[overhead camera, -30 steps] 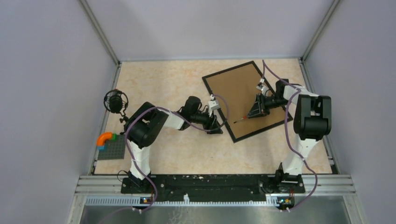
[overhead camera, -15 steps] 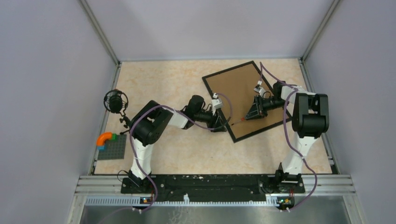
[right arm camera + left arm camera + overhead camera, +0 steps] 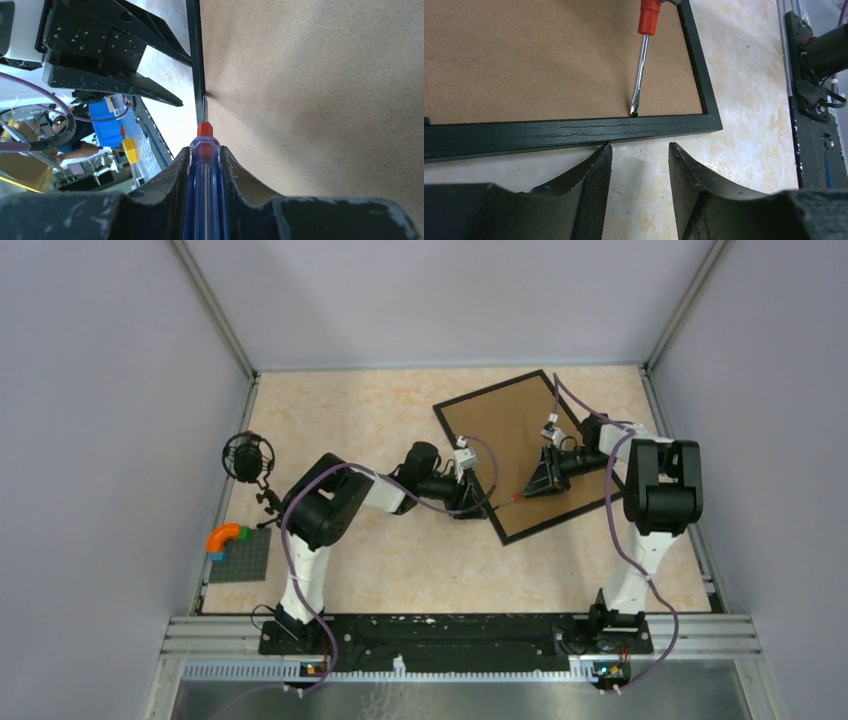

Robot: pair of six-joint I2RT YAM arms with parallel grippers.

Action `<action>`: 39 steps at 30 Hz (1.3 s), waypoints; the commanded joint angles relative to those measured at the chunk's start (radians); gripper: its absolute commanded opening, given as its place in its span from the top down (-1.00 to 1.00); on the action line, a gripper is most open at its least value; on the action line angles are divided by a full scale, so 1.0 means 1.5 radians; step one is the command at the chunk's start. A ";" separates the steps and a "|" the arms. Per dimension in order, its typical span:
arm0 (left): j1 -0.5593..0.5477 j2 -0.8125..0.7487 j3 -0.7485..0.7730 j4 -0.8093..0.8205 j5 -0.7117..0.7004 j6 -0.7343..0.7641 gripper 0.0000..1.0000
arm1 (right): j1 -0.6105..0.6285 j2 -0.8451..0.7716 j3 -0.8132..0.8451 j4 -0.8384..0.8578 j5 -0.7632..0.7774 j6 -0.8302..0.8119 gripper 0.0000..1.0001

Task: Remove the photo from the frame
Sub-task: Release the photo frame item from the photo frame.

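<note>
Steel screwdriver [image 3: 640, 75], clamped in the right claw [image 3: 205, 155], has reached the frame [image 3: 574, 132] edge; the empty, half-open left claw [image 3: 639, 155] has drawn alongside, so prying looks next.

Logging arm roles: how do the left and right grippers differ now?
The right gripper is shut on a screwdriver; the left gripper holds nothing, jaws apart. The right gripper is over the brown back of the frame; the left gripper is beside the frame, over the table. Both face the same frame edge.

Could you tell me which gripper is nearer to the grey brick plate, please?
Left. The left gripper is at the left rim of the frame, right of the grey brick plate; the right gripper, holding a screwdriver, is farther off over its back.
</note>
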 commanded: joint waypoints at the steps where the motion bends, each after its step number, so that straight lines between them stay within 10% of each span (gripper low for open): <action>1: -0.006 0.048 0.020 -0.013 -0.063 -0.013 -0.04 | 0.018 -0.007 -0.002 -0.009 -0.017 -0.010 1.00; 39: 0.027 0.148 0.071 0.006 -0.103 -0.186 -0.02 | 0.299 -0.254 -0.055 -0.049 0.113 0.073 1.00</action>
